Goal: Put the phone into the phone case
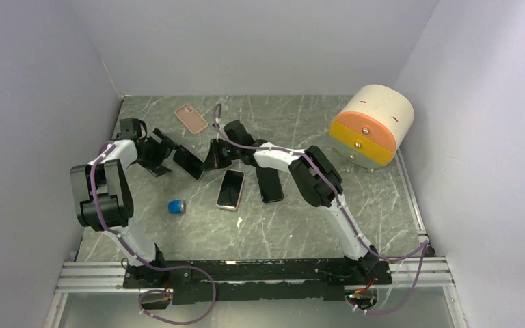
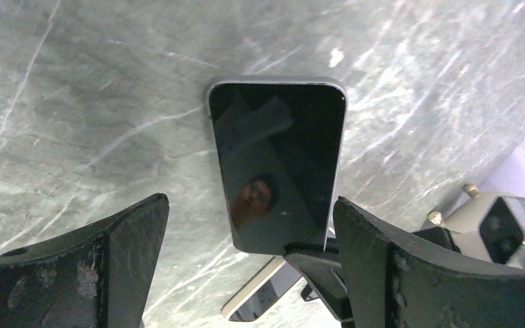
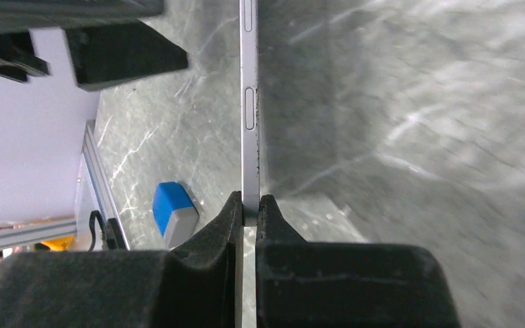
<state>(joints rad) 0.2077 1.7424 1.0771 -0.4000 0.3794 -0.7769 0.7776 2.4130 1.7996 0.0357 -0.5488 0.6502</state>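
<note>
Between the two arms, the phone [image 1: 190,162] appears raised off the counter [image 1: 301,219]. It is pinched by its thin metal edge in your right claw [image 3: 249,212], which is clenched on it. Your left claw [image 2: 248,205] is spread wide, its fingers [image 2: 96,260] either side of the glass face and touching nothing.

Treat the phone as stiff, fairly dense and slick. Glass and polished metal will likely pivot or slip in so narrow a pinch, so a hold across its long sides looks safer.

A pink case [image 1: 191,118] lies well back. Whether the black slab [image 1: 270,184] is another case you cannot tell. A second handset [image 1: 231,189] lies just below the held phone, with a small blue object [image 1: 177,206] near it. A drum-shaped drawer unit [image 1: 372,125] stands well off to the right.
</note>
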